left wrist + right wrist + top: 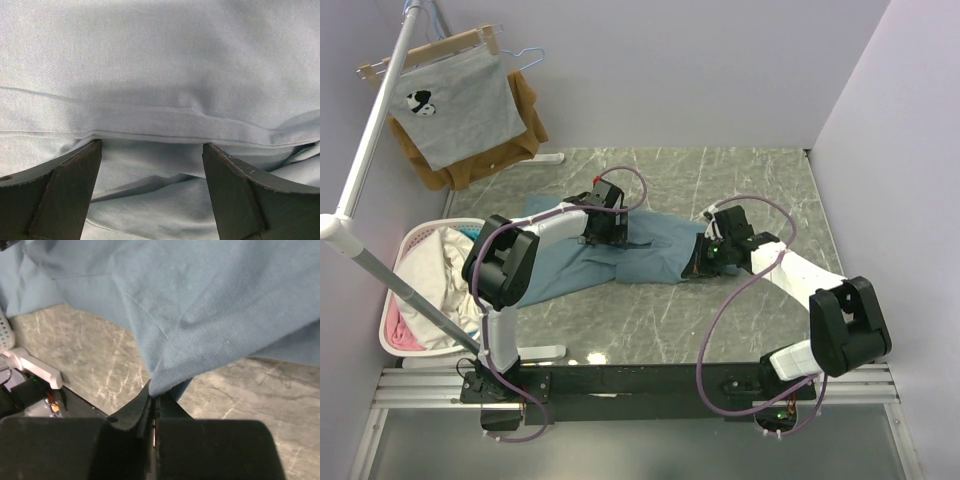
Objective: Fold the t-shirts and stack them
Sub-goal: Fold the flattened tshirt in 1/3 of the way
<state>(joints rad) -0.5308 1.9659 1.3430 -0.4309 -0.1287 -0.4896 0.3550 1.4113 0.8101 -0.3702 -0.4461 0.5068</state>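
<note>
A dusty teal-blue t-shirt lies spread across the marble table. My left gripper is open and pressed down over the shirt's upper middle. In the left wrist view its fingers stand apart over a fold and a seam of the cloth. My right gripper is shut on the shirt's right end. In the right wrist view its fingertips pinch a pointed corner of the shirt, which is lifted off the table.
A white laundry basket with pale clothes stands at the left edge. A metal rack pole carries a grey printed shirt and a brown garment on hangers at the back left. White walls close the back and right.
</note>
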